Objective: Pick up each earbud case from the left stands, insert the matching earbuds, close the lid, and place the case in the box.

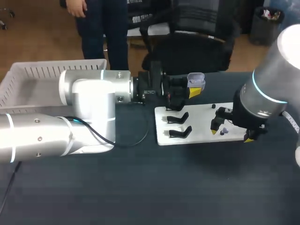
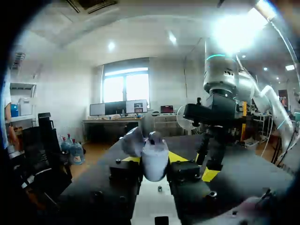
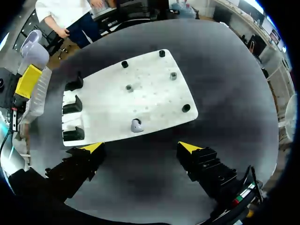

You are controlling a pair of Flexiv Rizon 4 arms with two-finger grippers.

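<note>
The step in hand looks to be fetching an earbud. The right gripper [image 3: 140,148] hangs over the white board [image 3: 154,93], pointing down with its fingers wide apart. The small lavender earbud [image 3: 136,125] lies on the board just ahead of the gap, near the board's front edge.

To do it well, I would centre the gap on the earbud before descending, drop straight, and close gently (so small and rounded a thing will likely squirt out of an off-centre pinch). It should be gripped so that it can go down into its well.

The left gripper [image 1: 191,90] reaches out level, raised near the board's far edge, its fingers clamped on the earbud case [image 1: 196,78], whose lid stands open. A steady, level hold there would ease insertion.

Black stands [image 3: 72,106] line the board's left edge. The slatted white box [image 1: 28,77] sits at the tabletop's far left corner.
</note>
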